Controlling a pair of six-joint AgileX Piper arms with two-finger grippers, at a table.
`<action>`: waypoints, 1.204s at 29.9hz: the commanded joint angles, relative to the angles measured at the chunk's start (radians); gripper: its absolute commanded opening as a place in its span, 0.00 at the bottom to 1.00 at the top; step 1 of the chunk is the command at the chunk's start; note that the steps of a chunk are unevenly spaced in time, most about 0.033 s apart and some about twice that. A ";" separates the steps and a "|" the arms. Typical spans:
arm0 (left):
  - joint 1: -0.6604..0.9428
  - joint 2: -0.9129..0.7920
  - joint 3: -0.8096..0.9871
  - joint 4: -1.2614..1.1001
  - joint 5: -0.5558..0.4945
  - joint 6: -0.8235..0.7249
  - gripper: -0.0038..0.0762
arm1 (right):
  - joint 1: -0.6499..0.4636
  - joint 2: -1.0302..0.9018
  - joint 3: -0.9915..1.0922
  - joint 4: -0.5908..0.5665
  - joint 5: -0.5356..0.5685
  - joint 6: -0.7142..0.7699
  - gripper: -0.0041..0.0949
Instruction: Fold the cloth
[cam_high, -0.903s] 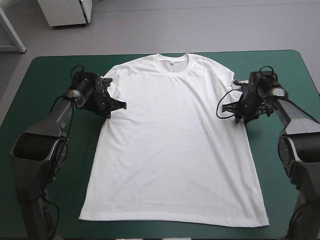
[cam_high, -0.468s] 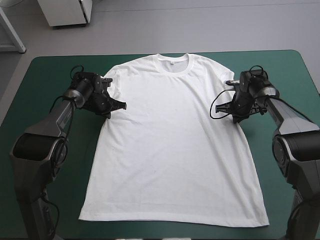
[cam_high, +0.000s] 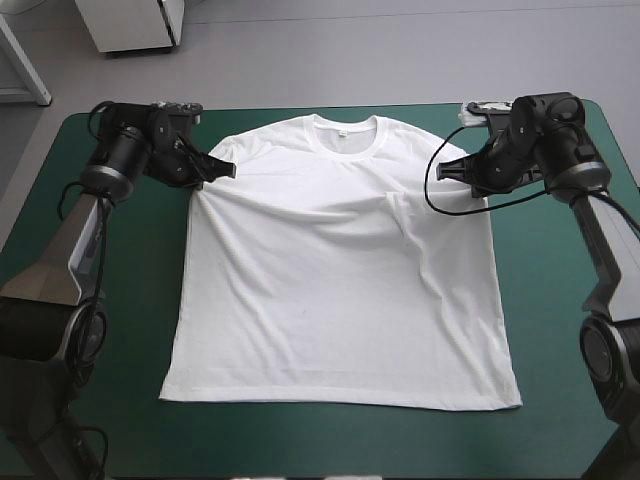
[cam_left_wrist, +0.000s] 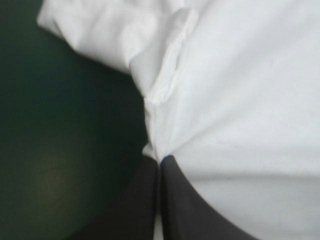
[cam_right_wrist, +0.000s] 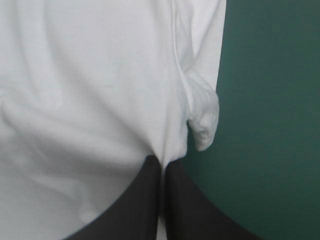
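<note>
Lifted at chest, hem still on desk (cam_high: 90, 330), T-shirt (cam_high: 340, 300): collar toward far edge, hem near, slack ridge across chest. Fabric looks light and limp, likely to sag and drag; sleeve seams give good hold. Left claw (cam_high: 226, 168) pinched tight on T-shirt at sleeve seam; right claw (cam_high: 446, 170) same, opposite side. No other object seen obstructing.

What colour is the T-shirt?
The T-shirt is plain white; the high view shows it best.
</note>
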 joint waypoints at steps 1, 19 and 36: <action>0.000 -0.123 -0.070 -0.025 -0.007 -0.002 0.02 | 0.000 -0.114 -0.031 -0.007 -0.015 -0.021 0.03; 0.000 -0.404 -0.222 -0.126 -0.002 0.072 0.02 | 0.000 -0.452 -0.063 -0.031 -0.060 -0.051 0.03; 0.000 -0.395 -0.248 -0.149 -0.168 0.110 0.02 | 0.000 -0.353 -0.245 -0.042 -0.124 -0.058 0.03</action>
